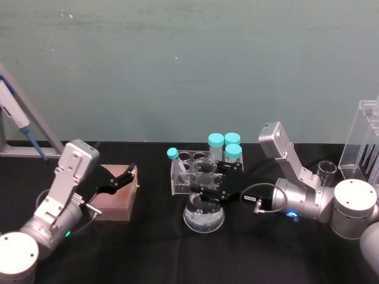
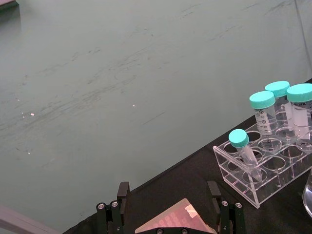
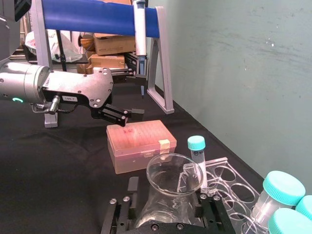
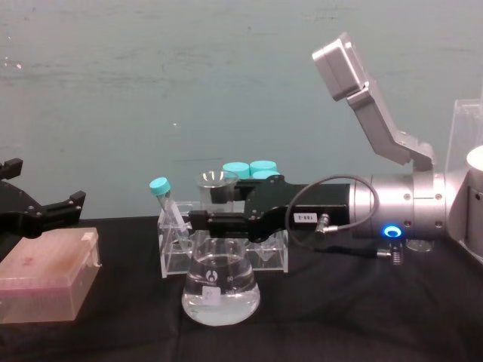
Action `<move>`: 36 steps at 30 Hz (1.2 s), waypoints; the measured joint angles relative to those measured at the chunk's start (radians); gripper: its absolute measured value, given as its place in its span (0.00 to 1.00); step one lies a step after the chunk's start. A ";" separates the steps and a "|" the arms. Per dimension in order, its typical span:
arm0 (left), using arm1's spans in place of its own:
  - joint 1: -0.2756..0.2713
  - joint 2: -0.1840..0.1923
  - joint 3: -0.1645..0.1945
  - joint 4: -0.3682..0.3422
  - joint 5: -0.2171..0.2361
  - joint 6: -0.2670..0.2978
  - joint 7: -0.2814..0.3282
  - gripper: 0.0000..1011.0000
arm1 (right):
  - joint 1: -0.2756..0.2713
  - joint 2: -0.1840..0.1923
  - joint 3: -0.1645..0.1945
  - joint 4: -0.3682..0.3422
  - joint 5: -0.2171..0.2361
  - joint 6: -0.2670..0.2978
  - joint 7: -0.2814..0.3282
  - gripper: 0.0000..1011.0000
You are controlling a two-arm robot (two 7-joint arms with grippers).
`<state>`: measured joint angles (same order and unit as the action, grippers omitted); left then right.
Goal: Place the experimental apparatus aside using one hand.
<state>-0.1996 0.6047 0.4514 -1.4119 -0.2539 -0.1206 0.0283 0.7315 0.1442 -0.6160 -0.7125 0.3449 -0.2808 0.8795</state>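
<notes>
The conical flask (image 1: 204, 214) stands on the black table (image 1: 148, 248) near its middle, with bare cloth on its near side and to its left as far as the pink tip box (image 1: 116, 195). Directly behind it, on the far side, sits a clear tube rack (image 1: 183, 177) holding teal-capped tubes (image 1: 216, 142); flask and rack are just beside each other.

The right gripper (image 1: 204, 192) reaches in from the right, its silver wrist held low and level over the table. Its black fingers (image 4: 219, 222) are closing around the flask's neck below the rim, as the chest view and right wrist view show. The flask holds clear liquid and its base appears to rest on the table.

At the far right stand the tall acrylic stand (image 1: 362, 139) and a small glass beaker (image 1: 326, 171), behind the right arm.

The left gripper (image 1: 121, 177) hangs over the tip box at the left, fingers spread apart, holding nothing. A blue pipette stand (image 3: 97, 19) occupies the far left edge.
</notes>
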 joint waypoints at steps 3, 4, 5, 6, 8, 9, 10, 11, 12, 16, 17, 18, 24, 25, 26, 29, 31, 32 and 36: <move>0.000 0.000 0.000 0.000 0.000 0.000 0.000 0.99 | 0.000 0.000 0.000 0.000 0.000 0.000 0.000 0.55; 0.000 0.000 0.000 0.000 0.000 0.000 0.000 0.99 | 0.000 0.000 0.000 0.000 0.000 0.000 0.000 0.53; 0.000 0.000 0.000 0.000 0.000 0.000 0.000 0.99 | 0.000 0.000 0.000 0.000 0.000 0.000 0.001 0.48; 0.000 0.000 0.000 0.000 0.000 0.000 0.000 0.99 | 0.000 0.000 0.000 0.000 0.000 0.000 0.001 0.46; 0.000 0.000 0.000 0.000 0.000 0.000 0.000 0.99 | 0.000 0.000 0.000 0.000 0.000 0.000 0.001 0.46; 0.000 0.000 0.000 0.000 0.000 0.000 0.000 0.99 | 0.000 0.000 0.000 0.000 0.000 0.000 0.001 0.46; 0.000 0.000 0.000 0.000 0.000 0.000 0.000 0.99 | 0.000 0.000 0.000 0.000 0.000 0.000 0.001 0.46; 0.000 0.000 0.000 0.000 0.000 0.000 0.000 0.99 | 0.000 0.000 0.000 0.000 0.000 0.000 0.001 0.46; 0.000 0.000 0.000 0.000 0.000 0.000 0.000 0.99 | 0.000 0.000 0.000 0.000 0.000 0.000 0.001 0.46; 0.000 0.000 0.000 0.000 0.000 0.000 0.000 0.99 | 0.000 0.000 0.000 0.000 0.000 0.000 0.001 0.46; 0.000 0.000 0.000 0.000 0.000 0.000 0.000 0.99 | 0.000 0.000 0.000 0.000 0.000 0.000 0.001 0.46; 0.000 0.000 0.000 0.000 0.000 0.000 0.000 0.99 | 0.000 0.000 0.000 0.000 0.000 0.000 0.001 0.46; 0.000 0.000 0.000 0.000 0.000 0.000 0.000 0.99 | -0.005 0.004 0.000 -0.012 -0.004 -0.002 -0.002 0.46; 0.000 0.000 0.000 0.000 0.000 0.000 0.000 0.99 | -0.007 0.005 0.000 -0.015 -0.004 -0.003 -0.002 0.46; 0.000 0.000 0.000 0.000 0.000 0.000 0.000 0.99 | -0.008 0.007 0.000 -0.018 -0.004 -0.003 -0.003 0.46; 0.000 0.000 0.000 0.000 0.000 0.000 0.000 0.99 | -0.015 0.011 0.001 -0.030 -0.004 -0.006 -0.003 0.46; 0.000 0.000 0.000 0.000 0.000 0.000 0.000 0.99 | -0.020 0.015 0.004 -0.040 -0.003 -0.007 -0.003 0.46; 0.000 0.000 0.000 0.000 0.000 0.000 0.000 0.99 | -0.023 0.017 0.005 -0.048 -0.001 -0.007 -0.003 0.46; 0.000 0.000 0.000 0.000 0.000 0.000 0.000 0.99 | -0.033 0.025 0.008 -0.070 0.005 -0.006 -0.003 0.46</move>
<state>-0.1995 0.6047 0.4514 -1.4119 -0.2539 -0.1205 0.0283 0.6989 0.1689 -0.6082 -0.7825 0.3498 -0.2866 0.8766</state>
